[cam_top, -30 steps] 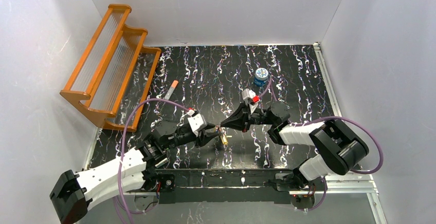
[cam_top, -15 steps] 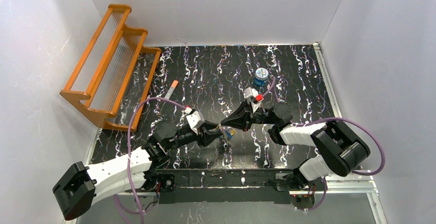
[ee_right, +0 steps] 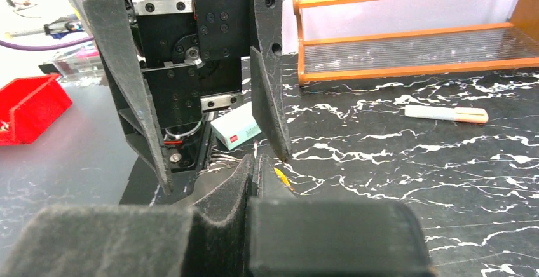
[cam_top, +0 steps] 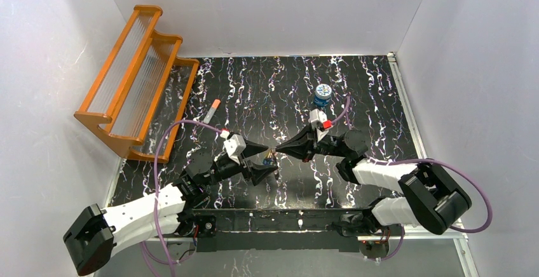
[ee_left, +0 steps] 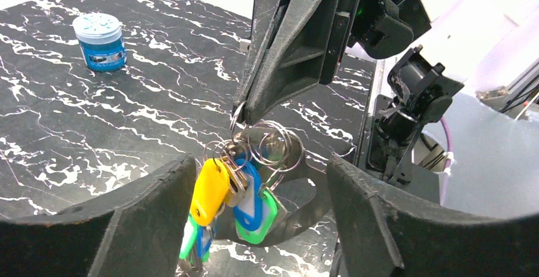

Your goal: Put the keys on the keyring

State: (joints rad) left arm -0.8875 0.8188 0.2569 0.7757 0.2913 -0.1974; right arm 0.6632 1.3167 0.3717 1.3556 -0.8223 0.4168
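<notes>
The keys [ee_left: 245, 191] hung clear of the table, on the near side of the blue tin [ee_left: 98, 40] and well apart from it, toward your arm bases. Your right gripper [ee_left: 249, 99] had its fingers pressed together on the topmost of the wire rings [ee_left: 254, 138]. From that pinch the yellow, blue and green heads dangled straight down, so the bunch's long axis was upright. I couldn't tell which loop served as the keyring.

Your left gripper [cam_top: 272, 161] was spread wide, one finger on either side of the bunch, and touched nothing that I could see. It was the free arm and the nearer one for any threading.

The tin's lid was on, so its contents were hidden. The orange rack [cam_top: 136, 74] stood far to the left of the tin, with the white tube [cam_top: 211, 110] lying between them.
</notes>
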